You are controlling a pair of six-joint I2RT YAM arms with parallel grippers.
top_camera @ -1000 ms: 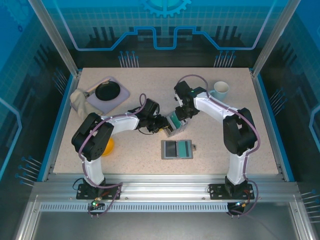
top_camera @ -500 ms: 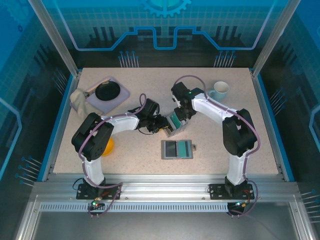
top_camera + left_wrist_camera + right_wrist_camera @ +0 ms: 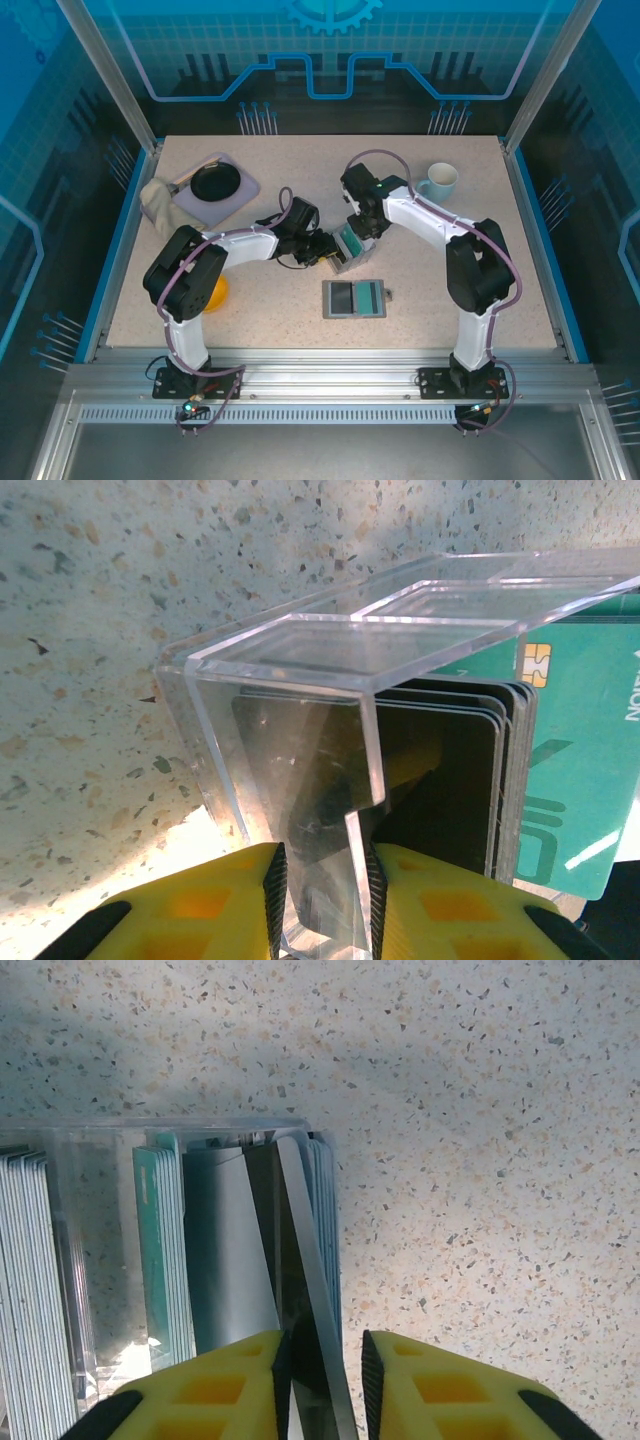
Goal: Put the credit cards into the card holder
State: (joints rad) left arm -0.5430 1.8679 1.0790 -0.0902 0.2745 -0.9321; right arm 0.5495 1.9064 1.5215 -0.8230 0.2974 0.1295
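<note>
Near the middle of the table [image 3: 270, 310], the credit cards [image 3: 160, 1250] stand on edge, packed into the slots of a clear plastic box [image 3: 330, 650]. They are close to the card holder [image 3: 354, 298], which lies open and flat nearer the arm bases. We judge each card light, thin and stiff, with slick faces and little to catch on. Packed this tightly, one is best taken by its free upper edge, pinched across its two faces, and drawn straight out along its slot so that it neither bends nor drags its neighbours. Our right gripper [image 3: 325, 1345] hangs over the right end of the stack with its yellow fingers [image 3: 230, 1380] narrowly parted and one tilted card [image 3: 312, 1260] running between them. The gap looks a little wider than the card, and we cannot tell whether the pads have hold of it. Our left gripper [image 3: 327, 855] is clamped on a wall of the box, steadying it, with more of the cards just beyond its fingertips. A slanted card may slip or twist in a light pinch, so we would square the grip first
</note>
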